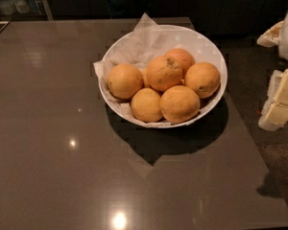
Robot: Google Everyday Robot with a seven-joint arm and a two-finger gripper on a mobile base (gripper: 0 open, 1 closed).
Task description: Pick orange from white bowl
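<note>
- Gripper (280,103) sits at the right edge of the camera view, off the table's right side and well apart from the white bowl (209,42). It is cut off by the frame, so I can't tell how far open it is. Nothing visibly held.
- Orange (163,74) is at the centre of the pile, with a rough brownish scar on its upper right. It rides on top of the others and touches several.
- Bowl stands on the dark glossy table (62,128) and is lined with crumpled paper (144,37).
- Handling, my read: firm, round, fairly heavy. The pebbled skin should grip fine, but it will roll if nudged.
- Grasp: come from above and close across the widest part. The left side looks freer than the back-right.
- Risk: neighbouring oranges shifting.
</note>
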